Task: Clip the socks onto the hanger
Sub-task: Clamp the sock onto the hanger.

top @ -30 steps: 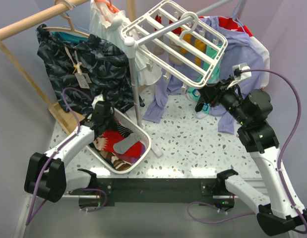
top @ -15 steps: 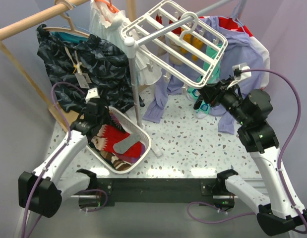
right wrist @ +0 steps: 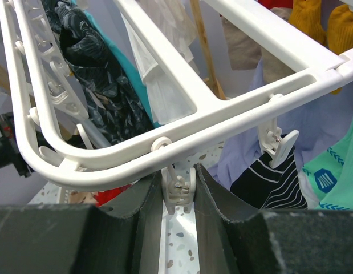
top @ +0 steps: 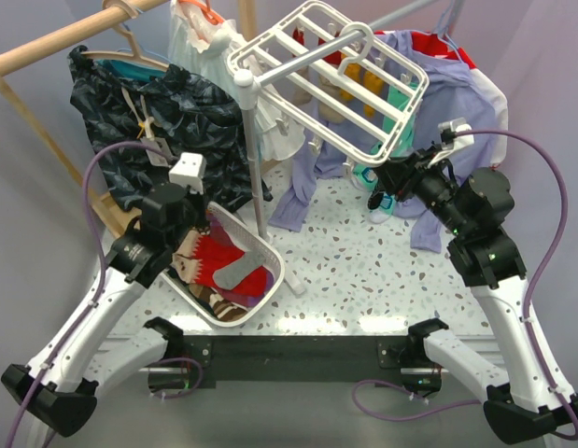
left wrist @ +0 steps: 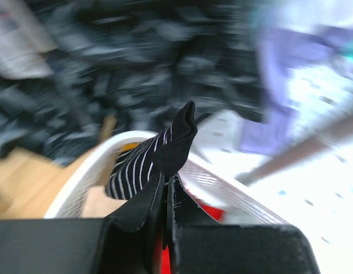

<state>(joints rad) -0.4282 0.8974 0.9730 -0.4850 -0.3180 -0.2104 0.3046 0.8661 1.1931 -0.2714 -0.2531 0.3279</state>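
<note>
Starting nearest the arm bases, the left hand [left wrist: 166, 225] is pinched fully shut on a black cloth with white stripes [left wrist: 156, 162] and holds it up over the white basket [top: 258, 239] on the bench [top: 363, 271]. That cloth is not one of the red socks [top: 257, 280]. They seem to lie in the basket beside a grey piece, partly buried, so I cannot make out their cuffs.

Farther out, the right hand [right wrist: 177, 200] is raised to the lower edge of the hanger [right wrist: 233, 111]. Its fingers are closed in to a narrow gap around a small white clip [right wrist: 177, 191] and appear to press its sides. The hanger hangs tilted above the far half of the bench, with other clothes pegged behind it.

The socks should be light, soft and limp, sagging from wherever they are gripped. The best hold is likely just below the cuff edge, leaving a free lip to feed into the clip. The clip is stiff and sprung, so it needs a firm squeeze.
</note>
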